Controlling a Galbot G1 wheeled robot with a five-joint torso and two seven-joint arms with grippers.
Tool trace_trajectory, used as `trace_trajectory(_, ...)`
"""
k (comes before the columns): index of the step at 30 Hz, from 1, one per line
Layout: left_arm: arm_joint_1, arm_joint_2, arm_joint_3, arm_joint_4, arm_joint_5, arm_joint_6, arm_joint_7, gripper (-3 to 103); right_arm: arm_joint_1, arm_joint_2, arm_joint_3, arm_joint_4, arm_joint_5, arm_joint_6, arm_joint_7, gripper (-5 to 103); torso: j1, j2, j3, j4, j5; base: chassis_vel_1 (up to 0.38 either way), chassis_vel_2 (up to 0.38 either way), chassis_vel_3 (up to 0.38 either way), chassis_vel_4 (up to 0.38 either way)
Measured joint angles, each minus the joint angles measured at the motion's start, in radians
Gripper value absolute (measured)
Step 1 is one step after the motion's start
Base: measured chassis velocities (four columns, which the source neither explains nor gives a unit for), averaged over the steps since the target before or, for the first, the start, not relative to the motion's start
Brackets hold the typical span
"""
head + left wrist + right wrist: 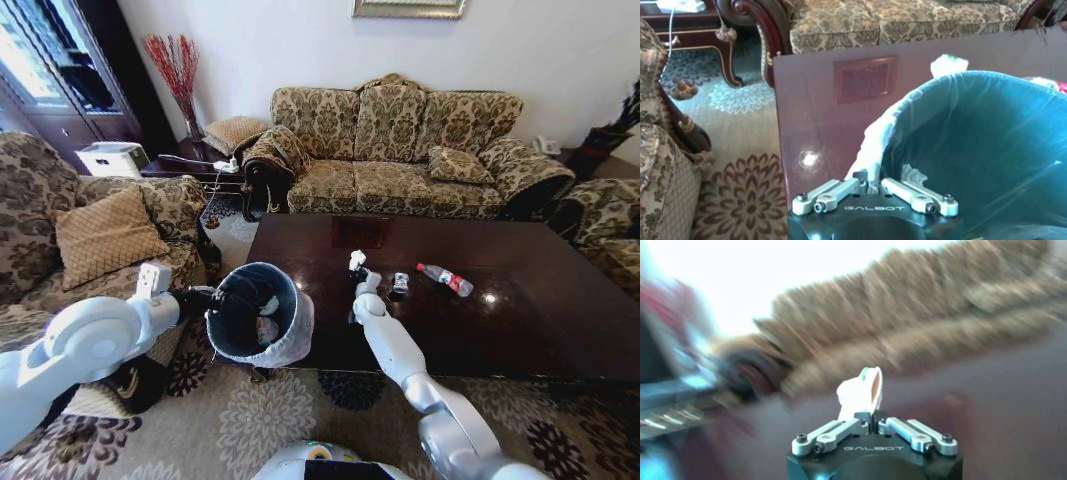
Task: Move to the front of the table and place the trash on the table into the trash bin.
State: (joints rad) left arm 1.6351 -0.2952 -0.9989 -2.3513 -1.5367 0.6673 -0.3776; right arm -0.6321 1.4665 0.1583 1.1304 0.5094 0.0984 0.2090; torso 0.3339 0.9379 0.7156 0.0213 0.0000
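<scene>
My right hand (872,424) grips a white scrap (860,392) above the table (540,330); left hand (873,192) clamps the trash bin (262,312). Bottle (445,279) and wrapper (400,283) remain.

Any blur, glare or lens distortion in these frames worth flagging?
Right wrist view: heavy motion blur smears the sofa and table, though the right gripper and its white scrap stay sharp. Head view: wide-angle bending at the edges, with a small glare spot on the table. Left wrist view: sharp, with soft reflections on the tabletop beside the trash bin.
</scene>
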Motion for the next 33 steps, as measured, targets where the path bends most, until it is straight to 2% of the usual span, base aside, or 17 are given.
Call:
trace_trajectory(3,-0.004,0.021,-0.002,0.012,-0.035,0.002,-0.014,0,-0.123,-0.071,-0.040,0.362,0.011,0.008,-0.106,0,0.000,0.000,0.000,-0.0004,0.0000,0.000,0.000,0.000,0.000)
trace_trajectory(4,-0.004,0.021,-0.002,0.012,-0.035,0.002,-0.014,0,-0.123,-0.071,-0.040,0.362,0.011,0.008,-0.106,0,0.000,0.000,0.000,-0.0004,0.0000,0.000,0.000,0.000,0.000)
trace_trajectory(6,-0.012,0.038,-0.002,0.014,-0.067,0.003,-0.027,0,-0.178,-0.119,-0.068,0.576,0.037,0.007,-0.171,0,0.000,0.000,0.000,-0.0001,-0.0001,0.000,0.000,0.000,0.000)
trace_trajectory(7,-0.014,0.047,-0.003,0.014,-0.076,0.003,-0.031,0,-0.196,-0.140,-0.084,0.673,0.059,-0.004,-0.181,0,0.000,0.000,0.000,0.0000,-0.0003,0.000,0.000,0.000,0.000)
trace_trajectory(8,-0.014,0.047,-0.003,0.014,-0.076,0.003,-0.031,0,-0.196,-0.140,-0.084,0.673,0.059,-0.004,-0.181,0,0.000,0.000,0.000,0.0000,-0.0003,0.000,0.000,0.000,0.000)
trace_trajectory(12,-0.019,0.108,-0.007,0.017,-0.131,0.008,-0.052,0,-0.267,-0.242,-0.176,1.002,0.182,-0.066,-0.197,0,0.000,0.000,0.000,0.0000,-0.0001,0.000,0.000,0.000,0.000)
trace_trajectory(15,-0.031,0.149,-0.008,0.032,-0.150,0.010,-0.061,0,-0.297,-0.270,-0.201,1.080,0.189,-0.086,-0.210,0,0.000,0.000,0.000,-0.0001,0.0001,0.000,0.000,0.000,0.000)
trace_trajectory(17,-0.048,0.190,-0.011,0.045,-0.156,0.010,-0.063,0,-0.332,-0.288,-0.221,1.112,0.163,-0.091,-0.230,0,0.000,0.000,0.000,0.0000,0.0003,0.000,0.000,0.000,0.000)
trace_trajectory(21,-0.058,0.229,-0.012,0.054,-0.157,0.005,-0.061,0,-0.398,-0.310,-0.268,1.135,0.115,-0.084,-0.261,0,0.000,0.000,0.000,-0.0002,0.0003,0.000,0.000,0.000,0.000)
trace_trajectory(28,-0.060,0.221,-0.013,0.028,-0.156,-0.002,-0.057,0,-0.435,-0.312,-0.311,1.099,0.024,-0.081,-0.252,-3,0.000,0.000,0.000,0.0001,-0.0001,0.000,0.000,0.000,0.000)
trace_trajectory(31,-0.063,0.211,-0.020,0.008,-0.156,-0.003,-0.053,0,-0.435,-0.296,-0.326,1.076,-0.009,-0.078,-0.249,12,0.000,0.000,0.000,0.0001,-0.0001,0.000,0.000,0.000,0.000)
trace_trajectory(33,-0.064,0.209,-0.022,0.004,-0.156,-0.003,-0.053,0,-0.434,-0.291,-0.332,1.074,-0.012,-0.079,-0.246,12,0.000,0.000,0.000,0.0001,0.0000,0.000,0.000,0.000,0.000)
